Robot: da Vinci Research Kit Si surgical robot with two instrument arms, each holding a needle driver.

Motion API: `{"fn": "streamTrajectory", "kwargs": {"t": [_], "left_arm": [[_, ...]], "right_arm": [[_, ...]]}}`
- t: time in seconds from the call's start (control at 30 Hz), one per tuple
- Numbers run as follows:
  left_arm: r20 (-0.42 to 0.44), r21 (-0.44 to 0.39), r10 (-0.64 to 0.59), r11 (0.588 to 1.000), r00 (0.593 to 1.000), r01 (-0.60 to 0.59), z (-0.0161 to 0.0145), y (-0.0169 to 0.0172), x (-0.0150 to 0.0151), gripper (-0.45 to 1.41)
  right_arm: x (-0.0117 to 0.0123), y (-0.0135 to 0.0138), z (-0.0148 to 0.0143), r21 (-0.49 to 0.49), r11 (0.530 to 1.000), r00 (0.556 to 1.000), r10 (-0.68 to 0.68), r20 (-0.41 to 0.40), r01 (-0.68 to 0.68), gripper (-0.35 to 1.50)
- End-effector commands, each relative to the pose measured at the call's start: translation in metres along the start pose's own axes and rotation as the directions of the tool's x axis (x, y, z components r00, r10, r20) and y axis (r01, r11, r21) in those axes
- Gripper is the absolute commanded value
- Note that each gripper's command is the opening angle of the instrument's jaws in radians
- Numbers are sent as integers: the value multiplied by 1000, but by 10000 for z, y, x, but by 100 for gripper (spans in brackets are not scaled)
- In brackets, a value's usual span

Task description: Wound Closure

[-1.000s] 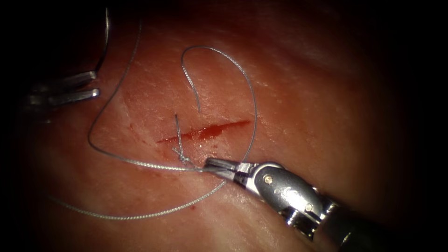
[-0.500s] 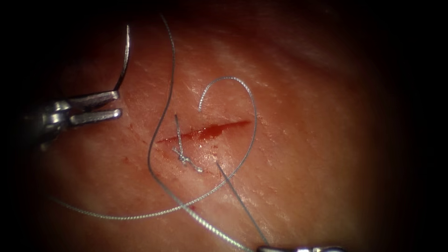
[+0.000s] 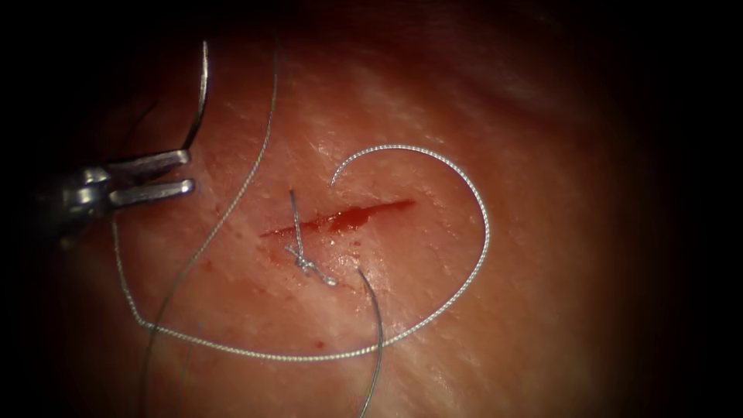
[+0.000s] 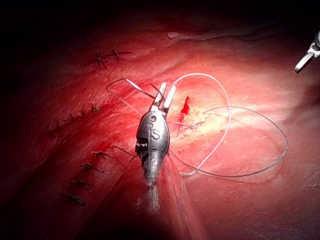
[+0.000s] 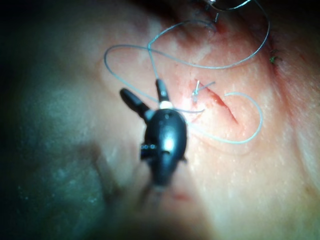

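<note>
The cut (image 3: 348, 217) is a short red slit in the tissue (image 3: 542, 255). A knot (image 3: 308, 265) sits just below its left end, with a short tail standing up across the slit. My left tool (image 3: 190, 170) is left of the cut, shut on the curved needle (image 3: 200, 101) near one end. The needle arcs upward, clear of the tissue. Loose thread (image 3: 472, 201) lies in a wide loop right of and below the cut. The thread enters the tissue beside the knot. My right tool (image 5: 140, 87) hovers with jaws open, holding nothing.
Several older stitches (image 4: 82, 167) run in rows on the tissue beyond the left tool, more of them further off (image 4: 107, 56). The right tool (image 4: 306, 59) hangs far off to the side. Small spots of red fluid (image 3: 319, 343) dot the tissue below the cut.
The right tool, shut on thread by the knot, drew back to the lower right, out of the endoscope view. The thread loop spread out to the right. The left tool moved right with the needle.
</note>
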Motion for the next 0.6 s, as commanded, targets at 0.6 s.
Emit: {"fn": "streamTrajectory", "kwargs": {"t": [0.6], "left_arm": [[23, 74, -9, 997, 1000, 7, -20, -22, -12, -45]], "right_arm": [[-103, 130, 16, -153, 982, 990, -97, 106, 113, 131]]}}
